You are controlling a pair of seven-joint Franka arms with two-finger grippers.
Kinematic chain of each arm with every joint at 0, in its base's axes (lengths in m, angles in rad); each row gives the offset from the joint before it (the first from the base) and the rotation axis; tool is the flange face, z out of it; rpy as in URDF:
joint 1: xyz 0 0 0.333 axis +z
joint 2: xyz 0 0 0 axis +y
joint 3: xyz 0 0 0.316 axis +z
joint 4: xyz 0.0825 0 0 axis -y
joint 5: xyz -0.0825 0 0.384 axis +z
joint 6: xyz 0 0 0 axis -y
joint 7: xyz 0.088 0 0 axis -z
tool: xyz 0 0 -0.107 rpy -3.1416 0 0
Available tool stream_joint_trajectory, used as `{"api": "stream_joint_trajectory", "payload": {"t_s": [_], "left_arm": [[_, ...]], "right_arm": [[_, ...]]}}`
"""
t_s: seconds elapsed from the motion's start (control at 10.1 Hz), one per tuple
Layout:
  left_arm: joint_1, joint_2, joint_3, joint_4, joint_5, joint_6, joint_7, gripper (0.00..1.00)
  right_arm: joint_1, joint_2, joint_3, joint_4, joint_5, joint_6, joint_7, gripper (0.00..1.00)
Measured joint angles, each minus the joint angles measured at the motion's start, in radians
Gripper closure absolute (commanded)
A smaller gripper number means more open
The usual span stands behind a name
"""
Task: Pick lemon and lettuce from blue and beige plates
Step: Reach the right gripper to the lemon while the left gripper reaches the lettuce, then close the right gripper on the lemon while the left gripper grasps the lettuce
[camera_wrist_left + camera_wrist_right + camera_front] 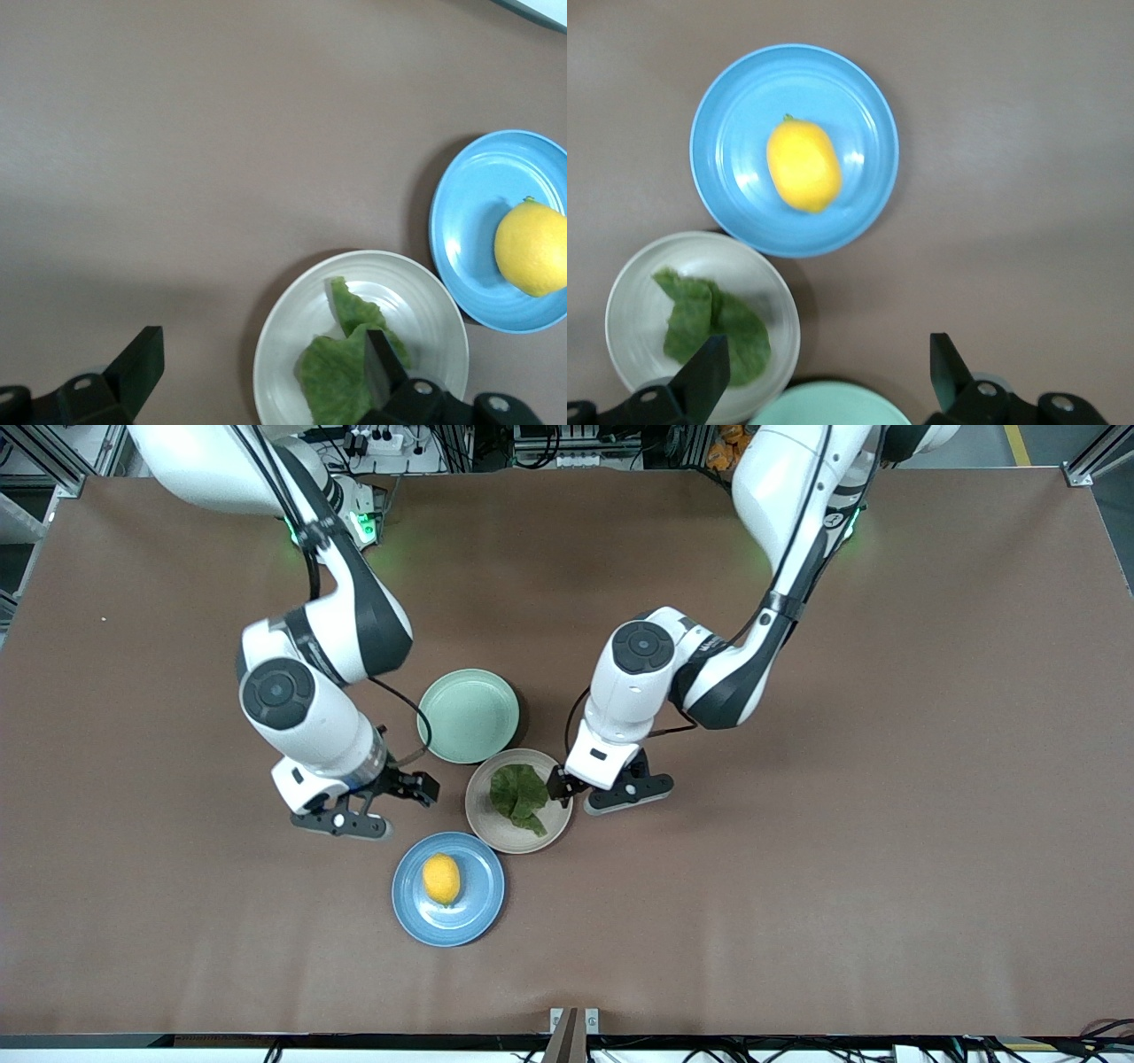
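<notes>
- Front view: high camera facing the robots across the table, looking steeply down on the whole top.
- Both wrist views: close, looking straight down.
- Shared: blue plate (448,888) (499,232) (795,150), beige plate (519,801) (361,337) (702,325).

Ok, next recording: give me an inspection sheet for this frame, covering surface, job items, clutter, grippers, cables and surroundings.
Surface: brown table, flat, no spills seen.
Job's things: lemon on the blue plate, nearest the front camera; lettuce on the beige plate, just farther back, rims close together.
Clutter: mint-green plate, nothing on it, farthest of the three.
Grippers: left gripper open, one finger over the beige plate's rim, holding nothing; right gripper open, beside the blue plate toward the right arm's end, holding nothing.
Cables: black cable looping from the right arm's wrist, above the table.
Surroundings: metal frame and equipment past the table's edge.
</notes>
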Motion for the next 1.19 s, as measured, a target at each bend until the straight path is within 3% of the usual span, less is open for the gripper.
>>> {"api": "stream_joint_trajectory", "payload": {"t_s": [0.59, 1.19], "left_arm": [[-0.06, 0.12, 0.007, 0.003, 0.0, 0.288, -0.092, 0.0], [-0.114, 0.192, 0.036, 0.019, 0.0, 0.328, -0.099, 0.0]], "right_arm": [[0.031, 0.197, -0.025, 0.072, 0.019, 0.254, 0.0, 0.0], [0.049, 0.326, -0.076, 0.145, 0.019, 0.385, -0.001, 0.0]]}}
